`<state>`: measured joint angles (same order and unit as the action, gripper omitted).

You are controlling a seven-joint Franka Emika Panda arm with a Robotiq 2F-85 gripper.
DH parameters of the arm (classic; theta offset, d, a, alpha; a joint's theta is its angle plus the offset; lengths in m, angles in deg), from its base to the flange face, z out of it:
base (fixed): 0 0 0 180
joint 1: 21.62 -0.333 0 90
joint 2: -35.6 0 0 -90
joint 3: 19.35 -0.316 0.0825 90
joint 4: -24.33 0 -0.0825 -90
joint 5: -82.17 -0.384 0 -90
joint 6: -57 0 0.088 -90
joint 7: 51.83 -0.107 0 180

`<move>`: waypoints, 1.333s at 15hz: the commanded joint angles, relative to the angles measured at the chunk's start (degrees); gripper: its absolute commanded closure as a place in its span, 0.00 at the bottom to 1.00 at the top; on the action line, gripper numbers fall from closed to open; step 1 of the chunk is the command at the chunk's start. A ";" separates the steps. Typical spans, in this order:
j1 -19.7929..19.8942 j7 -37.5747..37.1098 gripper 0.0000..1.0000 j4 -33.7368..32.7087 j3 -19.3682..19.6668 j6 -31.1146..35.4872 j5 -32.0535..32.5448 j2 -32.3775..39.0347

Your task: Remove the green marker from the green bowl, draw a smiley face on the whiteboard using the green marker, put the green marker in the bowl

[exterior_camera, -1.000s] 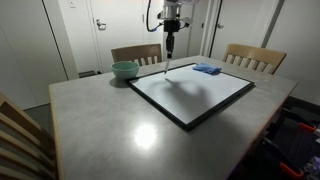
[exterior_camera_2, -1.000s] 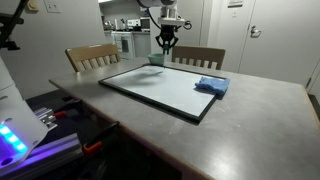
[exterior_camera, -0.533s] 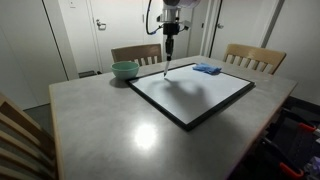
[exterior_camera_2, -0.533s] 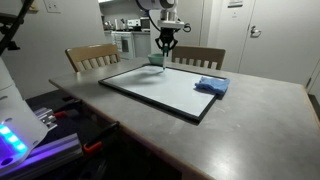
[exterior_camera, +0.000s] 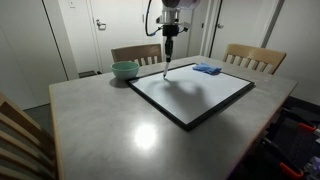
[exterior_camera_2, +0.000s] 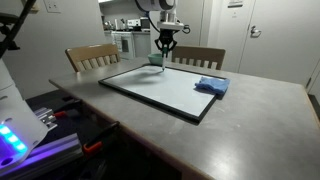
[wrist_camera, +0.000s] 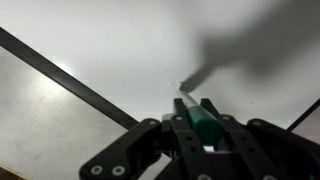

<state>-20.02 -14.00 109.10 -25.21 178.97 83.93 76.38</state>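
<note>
**Wrist view: green marker [wrist_camera: 203,122] pinched over the whiteboard [wrist_camera: 250,40]**

Seen from the wrist, the gripper [wrist_camera: 203,135] comes in from the bottom of the frame with its jaws pressed onto the marker's green barrel. The dark tip pointing up the frame toward the white surface. A soft grey shadow runs from the upper right down to just beside the tip — whether the tip actually touches the board cannot be told. The board's black frame cuts diagonally from the upper left toward the lower middle, with the table [wrist_camera: 40,110] beyond it at left.

In both exterior views the arm hangs down from the top of the frame, holding the marker [exterior_camera: 167,63] nearly upright over the far corner of the whiteboard [exterior_camera: 195,95]. The green bowl [exterior_camera: 125,70] sits on the table [exterior_camera: 120,135] just beside that corner, left of the marker in an exterior view and partly hidden behind the gripper [exterior_camera_2: 165,45] in an exterior view. A blue cloth pad [exterior_camera_2: 211,86] lies at the board's right edge. Two wooden chairs [exterior_camera: 252,57] stand at the table's far side.
</note>
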 commanded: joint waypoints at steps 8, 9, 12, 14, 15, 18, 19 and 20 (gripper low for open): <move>0.29 -0.25 0.95 0.35 -0.51 -2.36 0.47 -0.23; 0.30 -0.26 0.95 0.38 -0.51 -2.51 0.46 -0.27; 0.26 -0.52 0.95 0.35 -0.37 -3.58 0.54 -0.44; 0.17 -0.76 0.95 0.32 -0.29 -4.78 0.60 -0.60; 0.15 -0.86 0.95 0.27 -0.25 -5.66 0.61 -0.71; 0.10 -1.02 0.95 0.10 -0.24 -7.51 0.59 -0.88; 0.12 -0.99 0.95 0.02 -0.24 -8.03 0.56 -0.88; 0.13 -0.97 0.95 0.00 -0.26 -8.45 0.52 -0.91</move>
<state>-20.10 -14.34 108.64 -25.21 172.96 83.94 76.22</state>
